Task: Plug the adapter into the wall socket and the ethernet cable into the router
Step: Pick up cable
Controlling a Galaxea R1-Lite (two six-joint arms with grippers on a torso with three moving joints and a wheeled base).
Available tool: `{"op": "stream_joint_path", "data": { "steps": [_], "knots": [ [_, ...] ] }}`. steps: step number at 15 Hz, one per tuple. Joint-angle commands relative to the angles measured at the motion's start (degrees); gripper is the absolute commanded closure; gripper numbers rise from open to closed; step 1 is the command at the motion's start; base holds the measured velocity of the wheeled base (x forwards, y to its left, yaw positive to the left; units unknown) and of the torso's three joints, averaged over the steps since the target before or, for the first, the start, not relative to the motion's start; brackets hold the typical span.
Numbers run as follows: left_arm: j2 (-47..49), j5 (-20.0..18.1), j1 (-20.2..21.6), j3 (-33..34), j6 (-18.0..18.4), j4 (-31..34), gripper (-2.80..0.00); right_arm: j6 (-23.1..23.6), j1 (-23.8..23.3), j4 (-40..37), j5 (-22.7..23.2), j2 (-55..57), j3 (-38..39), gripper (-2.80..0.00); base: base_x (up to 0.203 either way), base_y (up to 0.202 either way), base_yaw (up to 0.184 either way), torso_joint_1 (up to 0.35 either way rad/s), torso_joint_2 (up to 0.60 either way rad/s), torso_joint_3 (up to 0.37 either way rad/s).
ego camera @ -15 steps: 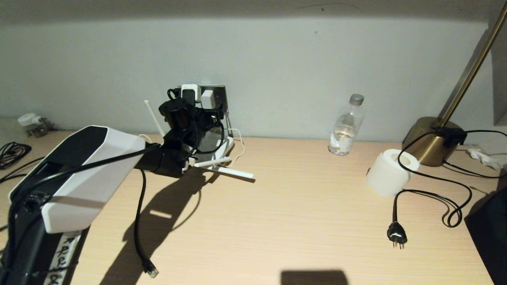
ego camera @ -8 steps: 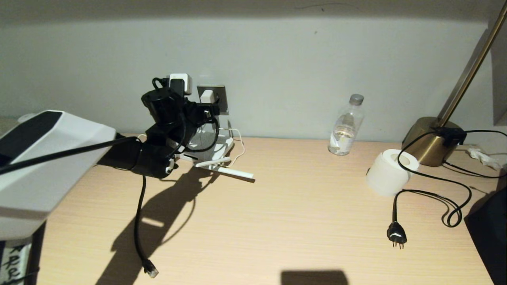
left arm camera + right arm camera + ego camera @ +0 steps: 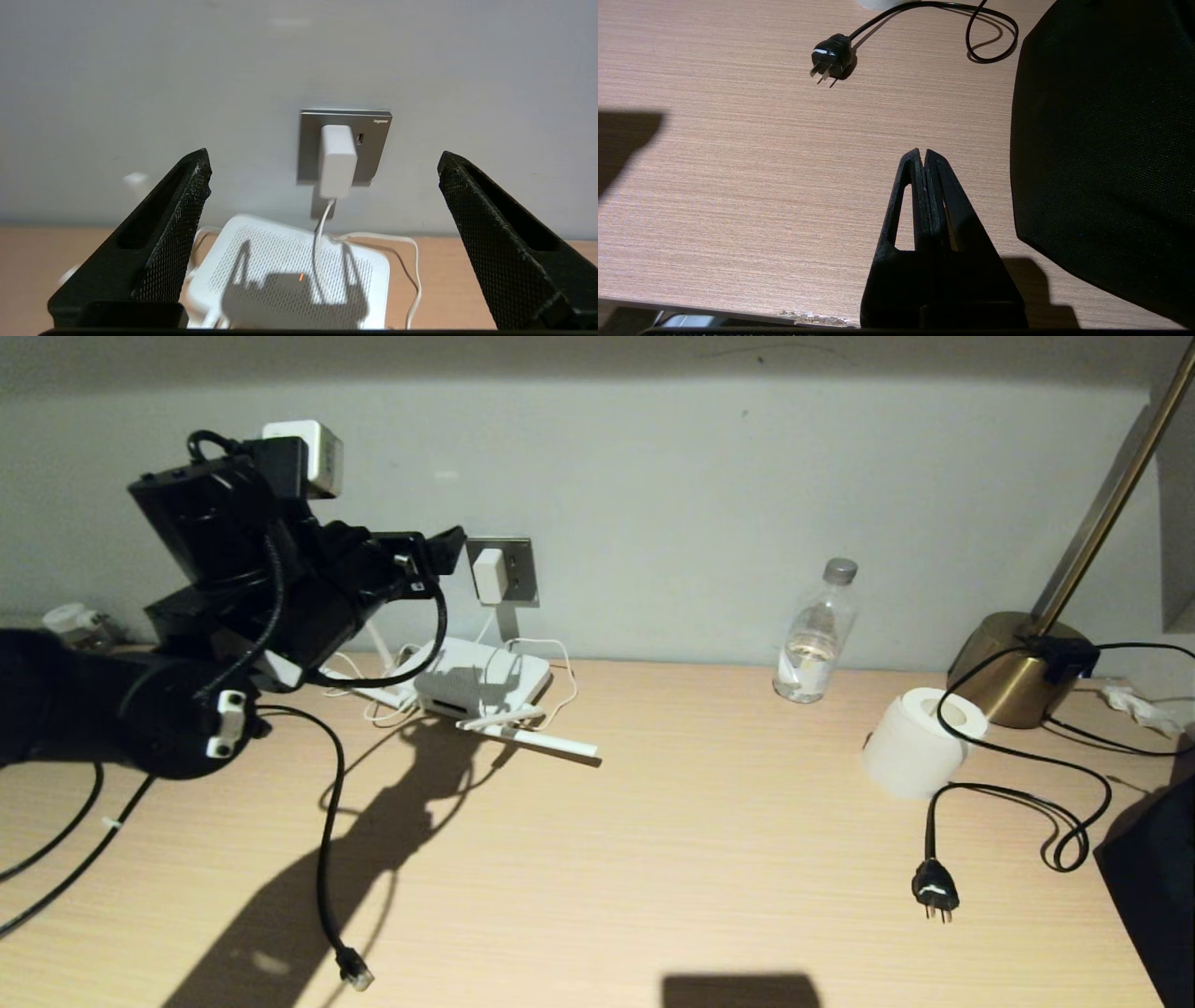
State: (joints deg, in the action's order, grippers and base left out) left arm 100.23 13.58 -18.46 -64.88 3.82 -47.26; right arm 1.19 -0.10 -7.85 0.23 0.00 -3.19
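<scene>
The white adapter (image 3: 490, 576) (image 3: 336, 161) sits plugged into the grey wall socket (image 3: 521, 569) (image 3: 376, 154), its thin white cord hanging down to the table. Below it lies the white router (image 3: 476, 683) (image 3: 289, 275), one antenna standing up, the others folded out flat. The black ethernet cable (image 3: 322, 859) trails across the table; its clear clip connector (image 3: 356, 975) lies loose near the front edge. My left gripper (image 3: 439, 553) (image 3: 323, 157) hovers open to the left of the socket, facing it, with nothing between its fingers. My right gripper (image 3: 923, 154) is shut and empty, parked low over the table's right side.
A water bottle (image 3: 817, 635) stands at the wall. Right of it are a paper roll (image 3: 920, 742), a brass lamp base (image 3: 1018, 667) and a black cord ending in a three-pin plug (image 3: 935, 889) (image 3: 831, 56). A dark bulky object (image 3: 1101, 140) fills the right edge.
My left arm has drawn back from the wall socket, up and to the left, uncovering the router. The adapter stays in the socket.
</scene>
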Motion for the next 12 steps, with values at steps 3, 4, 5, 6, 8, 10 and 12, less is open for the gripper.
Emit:
{"op": "stream_joint_path", "data": {
  "steps": [3, 4, 5, 6, 8, 10, 12],
  "knots": [
    [-17.5, 6.6, 0.0, 7.9, -4.4, 11.2, -2.80, 0.0, 0.0, -0.1, 0.0, 0.0, 0.0, 0.00, 0.000, 0.000, 0.000, 0.000, 0.00, 0.000],
    [-20.9, 7.3, 0.0, 9.0, -5.9, 16.8, -2.80, 0.0, 0.0, -0.1, 0.0, 0.0, 0.0, 0.00, 0.000, 0.000, 0.000, 0.000, 0.00, 0.000],
    [-24.0, 7.7, 0.0, 9.7, -7.5, 22.9, -2.80, 0.1, 0.0, -0.1, 0.0, 0.0, -0.1, 0.00, 0.000, 0.000, 0.000, 0.000, 0.00, 0.000],
    [-27.0, 7.9, 0.0, 10.1, -9.2, 29.1, -2.80, 0.0, 0.0, -0.1, 0.0, 0.0, -0.1, 0.00, 0.000, 0.000, 0.000, 0.000, 0.00, 0.000],
    [-32.1, 8.1, 0.1, 11.0, -11.3, 38.9, -2.80, 0.0, 0.0, -0.1, 0.0, 0.0, 0.0, 0.00, 0.000, 0.000, 0.000, 0.000, 0.00, 0.000],
    [-36.1, 8.2, 0.1, 13.7, -12.6, 44.1, 0.00, 0.0, 0.0, -0.1, 0.0, 0.0, -0.1, 0.00, 0.000, 0.000, 0.000, 0.000, 0.00, 0.000],
    [-36.8, 12.4, 0.5, 15.9, -15.5, 45.4, 0.00, 0.0, 0.0, -0.1, 0.0, 0.0, 0.0, 0.00, 0.000, 0.000, 0.000, 0.000, 0.00, 0.000]
  ]
}}
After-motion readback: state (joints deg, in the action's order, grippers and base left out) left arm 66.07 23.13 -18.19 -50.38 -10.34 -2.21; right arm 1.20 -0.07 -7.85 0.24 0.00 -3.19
